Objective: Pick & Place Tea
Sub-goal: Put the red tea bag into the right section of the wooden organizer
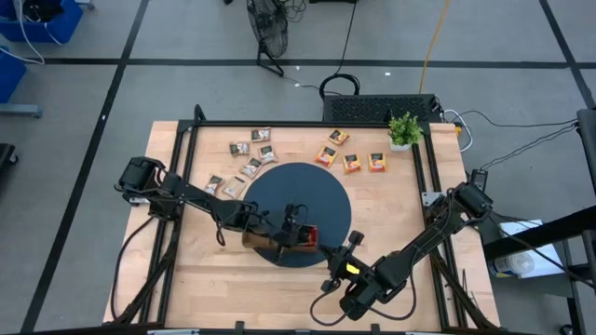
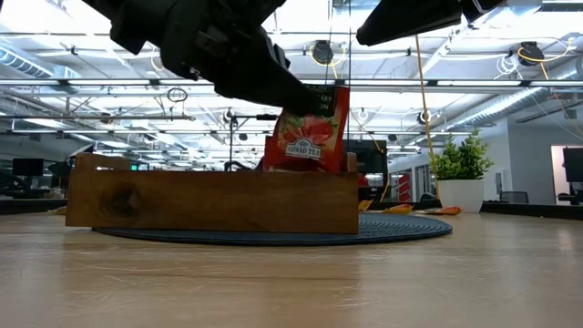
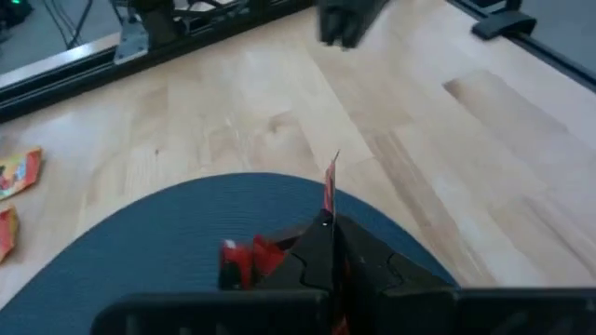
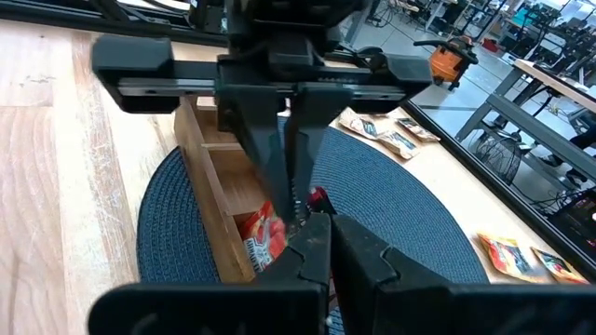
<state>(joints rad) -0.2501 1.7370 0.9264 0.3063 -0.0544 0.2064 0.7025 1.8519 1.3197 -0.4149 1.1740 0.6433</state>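
Left hand (image 2: pixel 310 100) pinches a red tea sachet (image 2: pixel 308 132) upright, directly above the wooden tray (image 2: pixel 214 200).
The sachet's long axis is vertical, its lower edge at the tray's end compartment; the shut, empty right hand (image 1: pixel 356 244) waits just beside.

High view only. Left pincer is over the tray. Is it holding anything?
Observer: Yes. In the low view the left pincer is shut on a red sachet, which hangs upright down to the rim of the tray.
Operator: Anything in that compartment?
Observer: The right wrist view shows red sachets lying in the end compartment.
Operator: Right pincer?
Observer: The right pincer is shut and empty, and it points at the tray's end.
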